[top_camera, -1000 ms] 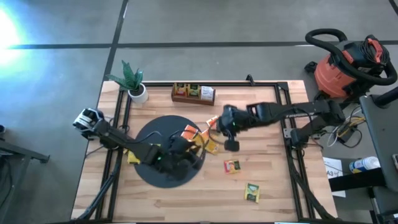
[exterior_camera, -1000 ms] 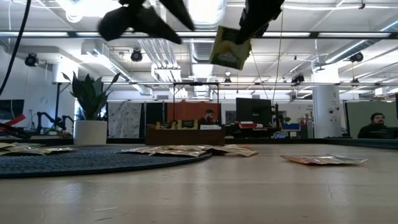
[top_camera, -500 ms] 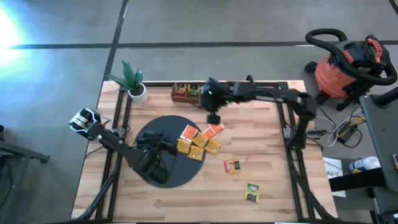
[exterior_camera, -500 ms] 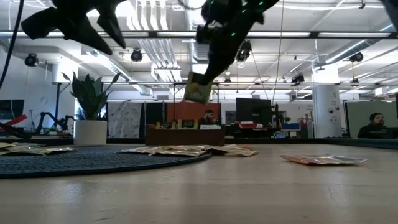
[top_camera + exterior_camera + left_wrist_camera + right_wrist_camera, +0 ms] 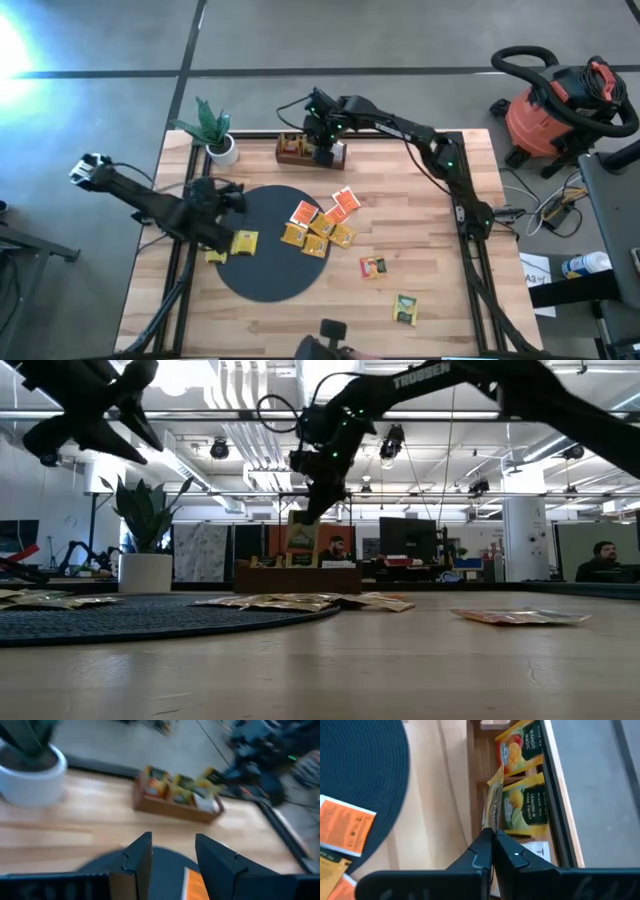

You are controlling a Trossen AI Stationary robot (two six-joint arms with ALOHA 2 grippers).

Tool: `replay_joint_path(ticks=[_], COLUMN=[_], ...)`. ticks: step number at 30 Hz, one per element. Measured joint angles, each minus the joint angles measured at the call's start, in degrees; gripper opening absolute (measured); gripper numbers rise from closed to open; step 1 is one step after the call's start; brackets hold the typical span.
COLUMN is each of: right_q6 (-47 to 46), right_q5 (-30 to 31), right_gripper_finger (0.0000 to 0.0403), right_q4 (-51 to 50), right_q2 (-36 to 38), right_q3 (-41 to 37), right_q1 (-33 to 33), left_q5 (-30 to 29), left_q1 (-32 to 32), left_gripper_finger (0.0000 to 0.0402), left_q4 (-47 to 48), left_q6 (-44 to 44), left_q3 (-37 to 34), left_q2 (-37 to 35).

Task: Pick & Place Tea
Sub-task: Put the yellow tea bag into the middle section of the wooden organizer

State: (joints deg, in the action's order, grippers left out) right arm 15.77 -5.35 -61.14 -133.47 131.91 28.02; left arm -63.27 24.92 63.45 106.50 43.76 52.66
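High view: right gripper [image 5: 322, 140] pinches a tea packet [image 5: 492, 805] over the wooden tray [image 5: 310, 157].
Left gripper [image 5: 222, 197]: open, empty, by the black mat [image 5: 265, 275].
Nearby: plant [image 5: 212, 130].

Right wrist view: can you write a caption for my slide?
Right gripper holds a tea packet edge-on above the wooden tray, jaws pinched shut.

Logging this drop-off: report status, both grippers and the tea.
Right gripper shut on tea packet, over wooden tray. Left gripper open, empty, at black mat's left edge. Loose packets on mat and table. Nothing blocking.
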Motion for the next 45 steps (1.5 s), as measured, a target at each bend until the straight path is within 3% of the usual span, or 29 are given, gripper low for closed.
replay_joint_path(ticks=[2, 5, 12, 20, 29, 45], right_q6=[0.6, 2.1, 2.3, 4.4, 5.0, 6.0], right_q5=[-0.6, -2.3, -2.3, -2.3, -2.7, -2.7], right_gripper_finger=[0.0008, 0.0008, 0.0008, 0.0008, 0.0008, 0.0019], right_q4=[-0.8, 1.2, 0.8, 5.5, 7.5, 10.4], right_q2=[-2.7, -2.5, -3.2, -3.5, -3.5, -3.5], right_q3=[3.2, 1.2, 0.3, -0.8, -6.1, -7.0], right_q1=[0.4, 1.1, 1.7, 2.6, 4.0, 4.0], left_q5=[2.2, 5.3, 7.8, 15.9, 16.2, 16.1], left_q1=[-0.1, -0.7, -2.8, -6.9, -9.0, -11.2], left_gripper_finger=[0.0145, 0.0145, 0.0145, 0.0145, 0.0145, 0.0145], left_q4=[-8.5, -20.7, -37.6, -40.7, -45.0, -45.0], left_q6=[-8.1, -18.3, -26.1, -28.4, -32.5, -33.9], left_q3=[-3.7, -9.3, -18.8, -21.9, -23.1, -23.4], left_q2=[-5.7, -13.2, -23.6, -29.1, -29.7, -29.7])
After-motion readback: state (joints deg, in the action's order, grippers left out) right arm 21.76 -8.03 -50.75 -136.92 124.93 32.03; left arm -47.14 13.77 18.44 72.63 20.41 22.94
